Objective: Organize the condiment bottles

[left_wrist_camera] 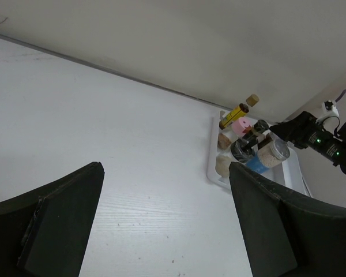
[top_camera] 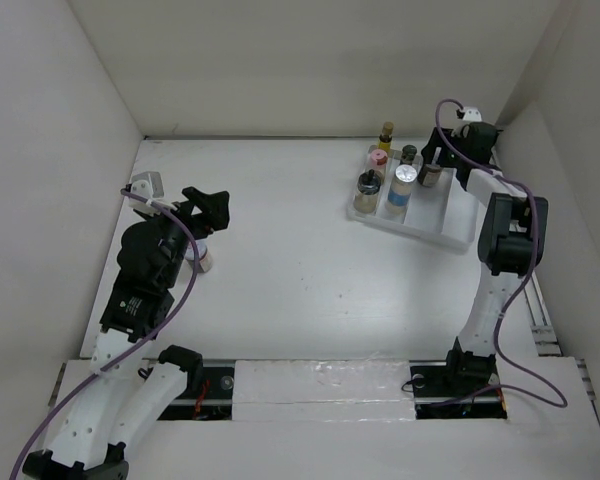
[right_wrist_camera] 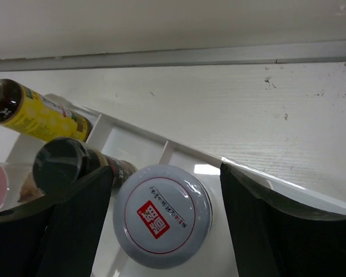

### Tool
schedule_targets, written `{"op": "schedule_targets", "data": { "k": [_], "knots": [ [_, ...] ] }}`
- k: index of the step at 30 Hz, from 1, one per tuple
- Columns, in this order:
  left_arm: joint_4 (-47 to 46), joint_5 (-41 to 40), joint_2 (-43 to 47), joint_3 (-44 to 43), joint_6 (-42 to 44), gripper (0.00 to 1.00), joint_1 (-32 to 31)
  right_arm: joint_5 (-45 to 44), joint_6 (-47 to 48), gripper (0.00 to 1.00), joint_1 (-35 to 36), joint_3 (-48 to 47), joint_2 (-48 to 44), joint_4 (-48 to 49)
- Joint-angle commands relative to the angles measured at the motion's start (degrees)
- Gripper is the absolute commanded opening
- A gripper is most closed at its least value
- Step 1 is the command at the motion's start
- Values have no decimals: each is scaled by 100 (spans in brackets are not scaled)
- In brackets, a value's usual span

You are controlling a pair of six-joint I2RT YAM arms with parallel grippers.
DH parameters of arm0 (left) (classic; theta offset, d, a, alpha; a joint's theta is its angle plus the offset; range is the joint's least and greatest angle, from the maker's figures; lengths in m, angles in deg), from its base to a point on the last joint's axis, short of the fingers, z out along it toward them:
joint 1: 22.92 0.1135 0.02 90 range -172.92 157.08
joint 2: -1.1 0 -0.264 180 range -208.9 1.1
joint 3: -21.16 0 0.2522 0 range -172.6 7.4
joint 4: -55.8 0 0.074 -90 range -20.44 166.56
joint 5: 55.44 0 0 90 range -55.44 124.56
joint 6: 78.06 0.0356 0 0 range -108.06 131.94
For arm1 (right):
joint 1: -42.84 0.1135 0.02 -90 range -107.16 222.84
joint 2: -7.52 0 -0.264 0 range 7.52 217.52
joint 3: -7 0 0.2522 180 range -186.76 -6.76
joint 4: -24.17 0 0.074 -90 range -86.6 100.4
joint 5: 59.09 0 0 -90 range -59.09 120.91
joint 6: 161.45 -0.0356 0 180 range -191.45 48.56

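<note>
Straddling the white-lidded jar [right_wrist_camera: 161, 222] in the tray [right_wrist_camera: 288, 186], the right gripper [right_wrist_camera: 164, 172] held its jaws wide, not clamped. Beside it stood the yellow bottle [right_wrist_camera: 40, 118] and a dark-capped bottle [right_wrist_camera: 60, 164]. The left gripper [left_wrist_camera: 164, 173] gaped empty, a small bottle [top_camera: 204, 260] near its arm.

Condiment bottles [top_camera: 403, 188]: 7 total. White tray [top_camera: 450, 228]: 1. Robot arms [top_camera: 505, 250]: 2, w/ 2 fingers [left_wrist_camera: 63, 225] ea.

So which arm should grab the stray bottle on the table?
Left, probably: the bottle sits right beside that arm, jaws open and empty. The right jaws straddle a jar in the far tray.
</note>
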Motion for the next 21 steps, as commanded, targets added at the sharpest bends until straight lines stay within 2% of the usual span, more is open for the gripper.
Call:
{"op": "schedule_targets", "data": {
  "k": [1, 8, 10, 12, 14, 16, 17, 18, 21],
  "knots": [
    [-260, 2, 5, 26, 93, 86, 18, -36, -55, 81, 69, -177, -563, 605],
    [-260, 2, 5, 26, 93, 87, 18, -168, 59, 83, 121, 323, -1644, 658],
    [-260, 2, 5, 26, 93, 87, 18, -98, 59, 79, 183, 552, -2099, 736],
    [-260, 2, 58, 26, 93, 87, 18, 165, 111, 65, 420, 736, -2392, 789],
    [-260, 2, 111, 26, 93, 87, 18, 376, 111, 42, 700, 798, -2682, 790],
    [-260, -138, 233, -27, 93, 87, 18, 692, 182, 19, 1315, 798, -2787, 790],
    [-260, -191, 286, -27, 41, 87, 18, 798, 321, 15, 1561, 859, -2788, 790],
    [-260, -305, 348, 25, 40, 87, 18, 973, 401, 14, 2120, 860, -2788, 790],
    [-260, -577, 559, 78, -82, 86, 18, 1080, 612, 12, 2958, 790, -2446, 738]
  ]
}}
